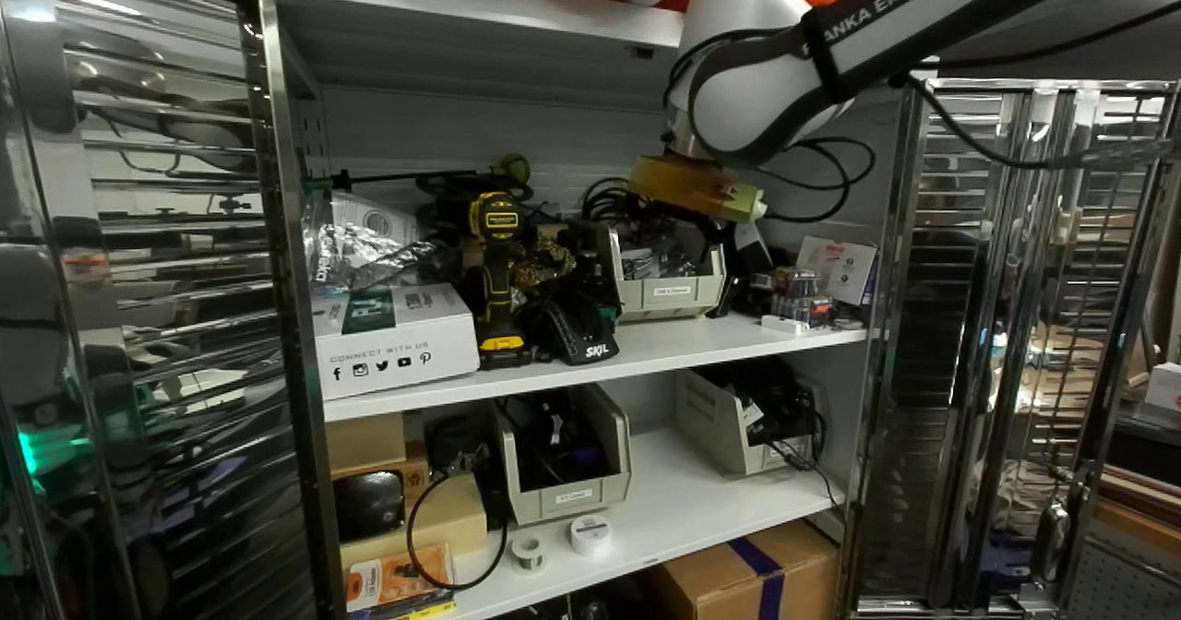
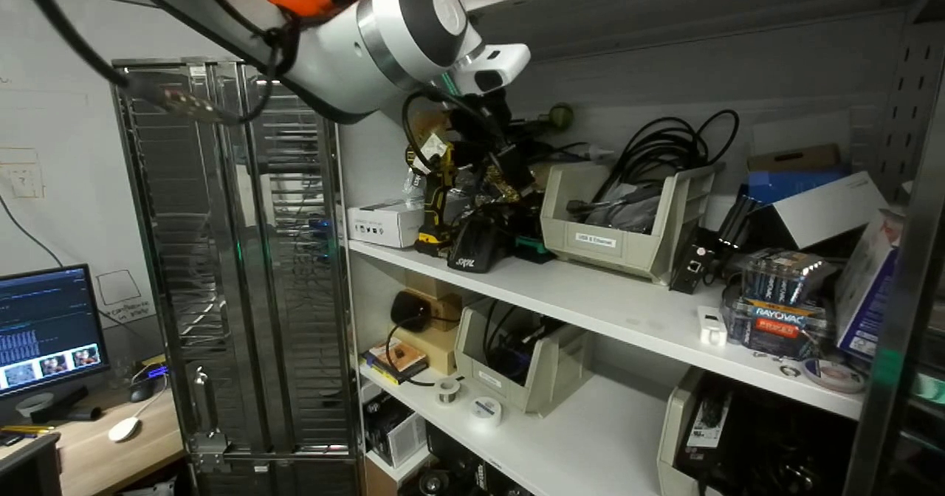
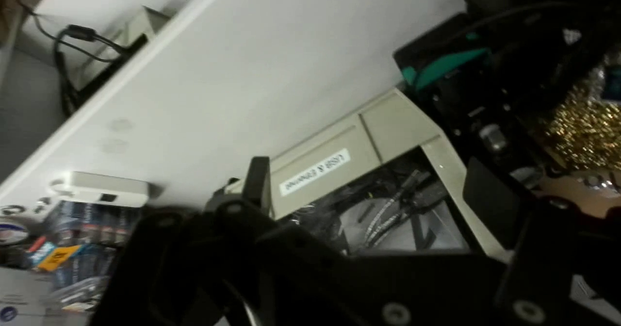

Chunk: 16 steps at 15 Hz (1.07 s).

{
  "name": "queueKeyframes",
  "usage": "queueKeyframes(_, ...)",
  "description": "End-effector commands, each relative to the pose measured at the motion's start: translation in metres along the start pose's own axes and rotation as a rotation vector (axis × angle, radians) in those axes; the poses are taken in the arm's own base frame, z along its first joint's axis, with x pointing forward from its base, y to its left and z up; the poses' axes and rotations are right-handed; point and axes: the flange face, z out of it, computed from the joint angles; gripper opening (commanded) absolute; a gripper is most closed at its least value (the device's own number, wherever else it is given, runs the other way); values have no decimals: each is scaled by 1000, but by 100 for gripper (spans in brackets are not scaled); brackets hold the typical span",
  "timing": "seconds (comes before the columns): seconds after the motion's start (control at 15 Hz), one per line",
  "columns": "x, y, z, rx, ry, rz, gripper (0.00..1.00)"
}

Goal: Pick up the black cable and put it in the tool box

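Pincer, closest in wrist view, is spread. Black cable is coiled in the grey bin labelled "USB & Ethernet", w/ its loops standing above the rim. Bin is on the white counter, b/w the black SKIL item and the battery pack; yellow-black drill is upright nearby.

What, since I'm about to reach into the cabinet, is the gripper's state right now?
Gripper: open, fingers wide apart, holding nothing.
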Motion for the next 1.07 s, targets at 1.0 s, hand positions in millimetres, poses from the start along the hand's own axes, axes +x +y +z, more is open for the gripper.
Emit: queueKeyframes(1.0, -96, 124, -123, -186, -822, -471, 100)
